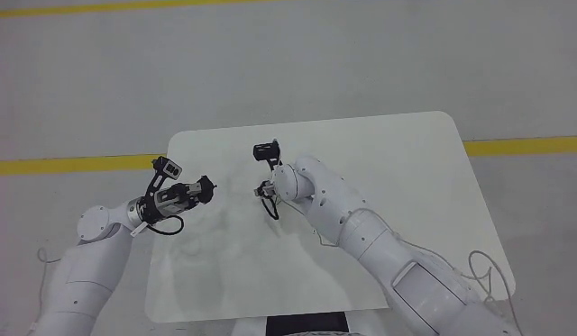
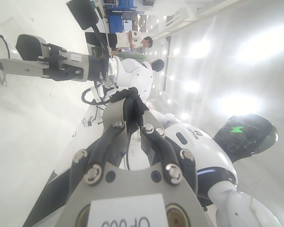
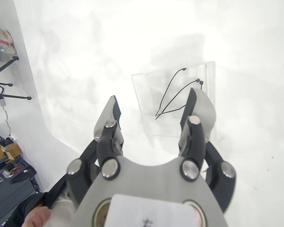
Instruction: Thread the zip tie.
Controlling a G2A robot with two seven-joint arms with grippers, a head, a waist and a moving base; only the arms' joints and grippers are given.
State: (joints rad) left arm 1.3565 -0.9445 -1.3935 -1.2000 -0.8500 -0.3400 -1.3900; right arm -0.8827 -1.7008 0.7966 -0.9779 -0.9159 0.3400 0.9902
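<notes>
My left gripper (image 2: 130, 95) is shut on a black zip tie (image 2: 128, 140), whose thin strap runs back between the fingers. In the top view it (image 1: 207, 188) hovers over the table's left part. Facing it, my right gripper (image 1: 264, 190) is open and holds nothing. Its own view has it (image 3: 152, 107) just above a clear tray (image 3: 210, 72) where a few black zip ties (image 3: 170, 95) lie. From the left wrist view, the right gripper (image 2: 8, 56) stands open beside a looped zip tie (image 2: 0, 48).
The white table (image 1: 406, 156) has bare room to the right and near its front. In the right wrist view, its left edge (image 3: 37, 95) drops to a floor where black stands (image 3: 4, 86) are.
</notes>
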